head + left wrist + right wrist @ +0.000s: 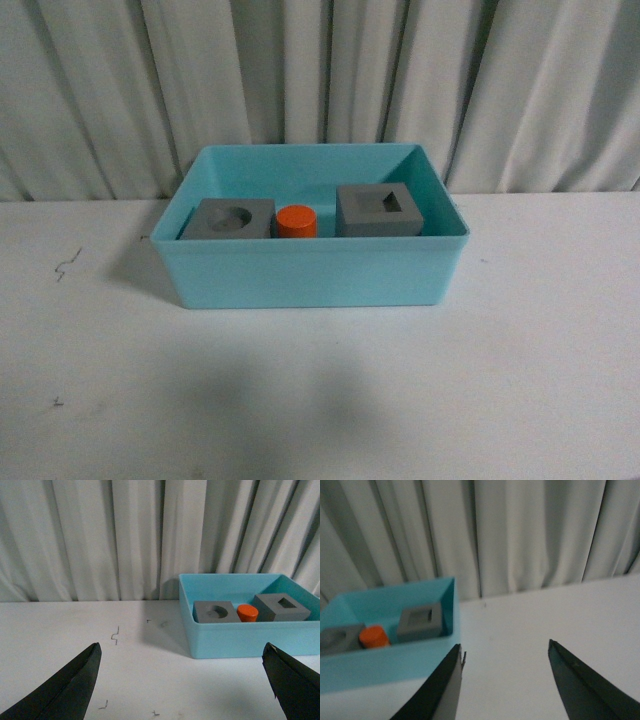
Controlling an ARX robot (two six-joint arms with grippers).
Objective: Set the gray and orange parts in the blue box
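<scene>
Lay inside blue box (310, 275), well ahead of both grippers (182, 680) (505, 680), open and empty; risked only nudging box if advanced.

We are looking past our right hand (502, 680), whose two dark fingers (580, 685) are drawing together with nothing between them, hovering above the white tabletop (520, 625). The blue box (395, 667) is sitting on the tabletop near the curtain (520, 535) hanging along its far edge. Inside the box, three parts are lying in a row: the gray cube with the square recess (420, 621), the orange cylinder (374, 636) just beside it, and the gray cube with the round recess (340, 639) beyond that, partly cut off by the frame.
</scene>
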